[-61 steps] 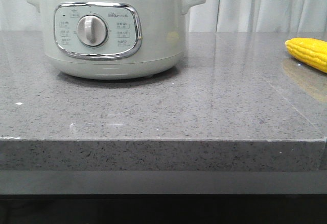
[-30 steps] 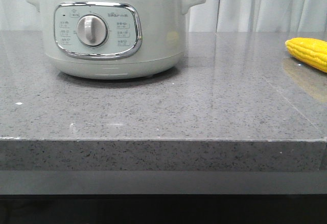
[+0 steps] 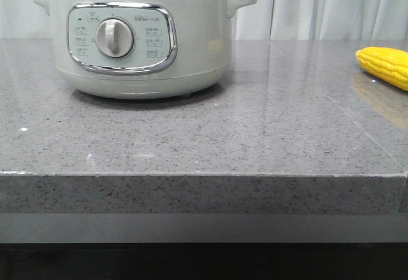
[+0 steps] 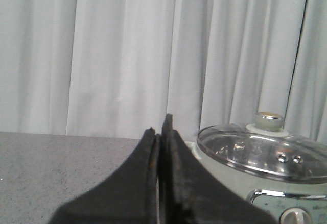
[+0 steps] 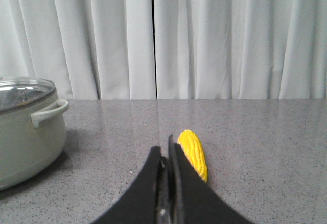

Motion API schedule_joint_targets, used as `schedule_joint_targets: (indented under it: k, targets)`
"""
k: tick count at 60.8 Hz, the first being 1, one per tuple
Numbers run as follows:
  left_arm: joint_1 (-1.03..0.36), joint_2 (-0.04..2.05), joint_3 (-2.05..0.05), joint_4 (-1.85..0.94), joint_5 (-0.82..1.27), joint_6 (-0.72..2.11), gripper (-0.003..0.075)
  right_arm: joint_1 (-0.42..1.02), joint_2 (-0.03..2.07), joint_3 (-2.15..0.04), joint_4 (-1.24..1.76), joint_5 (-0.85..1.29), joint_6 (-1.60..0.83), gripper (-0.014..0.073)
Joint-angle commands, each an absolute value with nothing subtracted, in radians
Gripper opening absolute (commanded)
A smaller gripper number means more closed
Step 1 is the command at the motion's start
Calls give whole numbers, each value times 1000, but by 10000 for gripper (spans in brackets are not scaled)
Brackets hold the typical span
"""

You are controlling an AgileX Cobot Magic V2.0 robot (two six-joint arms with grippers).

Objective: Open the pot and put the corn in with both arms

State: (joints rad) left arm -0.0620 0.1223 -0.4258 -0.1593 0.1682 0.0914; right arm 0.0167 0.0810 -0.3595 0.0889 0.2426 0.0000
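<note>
The large pale grey-green electric pot (image 3: 137, 37) stood on the speckled grey stone counter (image 3: 255, 140), glass lid (image 4: 260, 150) on. The bright yellow corn cob (image 3: 384, 65) lay well right of it, ungrasped. Left gripper (image 4: 159, 132) and right gripper (image 5: 166, 155) were both clenched empty, probably awaiting approach.

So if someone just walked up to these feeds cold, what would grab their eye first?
Probably the pot, big and pale green at the back left of the grey stone counter, its glass lid on. Next the bright yellow corn, lying alone at the counter's far right edge. Both the left gripper and the right gripper are shut and holding nothing.
</note>
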Motion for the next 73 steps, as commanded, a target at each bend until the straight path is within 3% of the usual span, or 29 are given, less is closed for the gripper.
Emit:
schedule_joint_targets:
  k: [1,17,57,63,69,73]
  targets:
    - [-61,215,-570,-161,193,91,-20,10,165,-462,79,220,0,-68]
    - [-61,438,-798,-161,386,91,-20,10,378,-672,79,387,0,-68]
    - [-61,699,-806,-167,360,91,-18,10,673,-675,79,411,0,-57]
    - [-61,713,-806,-159,338,91,40,10,694,-675,79,411,0,52]
    - [-61,723,-806,-157,332,91,201,10,704,-675,79,411,0,258]
    - [-63,729,-806,-155,323,91,349,10,706,-675,79,408,0,393]
